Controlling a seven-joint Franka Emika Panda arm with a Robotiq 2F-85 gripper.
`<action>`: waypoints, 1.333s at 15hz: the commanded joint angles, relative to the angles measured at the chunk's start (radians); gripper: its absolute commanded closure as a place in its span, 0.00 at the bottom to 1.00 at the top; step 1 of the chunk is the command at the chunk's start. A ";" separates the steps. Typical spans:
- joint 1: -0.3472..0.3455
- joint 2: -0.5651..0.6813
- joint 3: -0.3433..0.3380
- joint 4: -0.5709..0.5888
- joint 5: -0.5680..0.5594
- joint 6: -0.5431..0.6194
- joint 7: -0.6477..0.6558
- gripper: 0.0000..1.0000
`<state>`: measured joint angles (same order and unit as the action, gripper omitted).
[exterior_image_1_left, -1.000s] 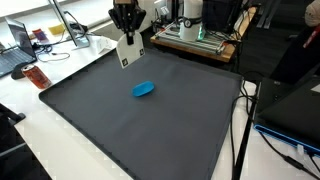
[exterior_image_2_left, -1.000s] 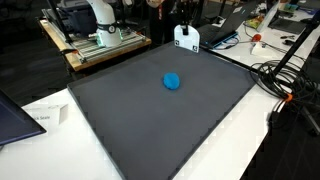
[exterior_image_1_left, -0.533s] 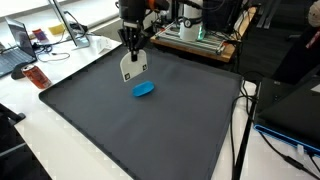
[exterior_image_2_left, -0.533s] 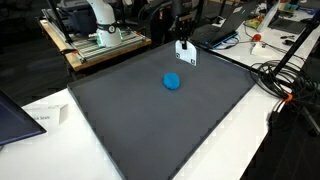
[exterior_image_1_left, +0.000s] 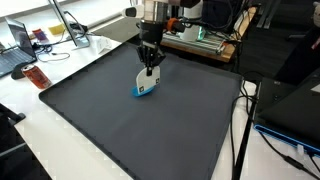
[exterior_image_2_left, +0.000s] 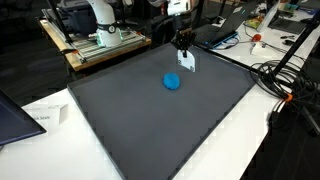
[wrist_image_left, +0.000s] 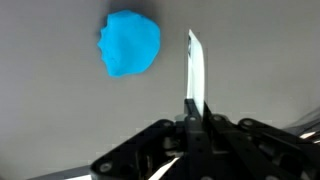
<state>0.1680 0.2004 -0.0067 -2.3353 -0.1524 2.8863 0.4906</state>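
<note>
The gripper is clenched hard on a thin white card, pinching its top edge so that the card hangs down below the fingers over the dark grey mat; whether the card's lower edge touches the mat I cannot tell.

In an exterior view the card covers part of the blue lump, and only a sliver of blue shows at its foot; there the 2 look as if they touch. In an exterior view from another place, the gripper and white card sit beyond the blue lump, near it but apart, with bare mat between them.

The wrist view is blurred; the card shows edge-on as 1 narrow white strip rising from the black gripper, with the blue lump off to its side and clear of it. What the lump is made of is too soft in outline to make out; the gripper's lower body is cut off by the picture's edge.
</note>
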 joint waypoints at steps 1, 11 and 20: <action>0.056 0.016 -0.041 -0.028 -0.057 0.076 0.135 0.99; 0.487 0.190 -0.551 -0.005 -0.305 0.382 0.492 0.99; 0.745 0.280 -0.771 -0.023 -0.246 0.364 0.519 0.99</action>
<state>0.8501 0.4859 -0.7271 -2.3531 -0.4112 3.2982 1.0012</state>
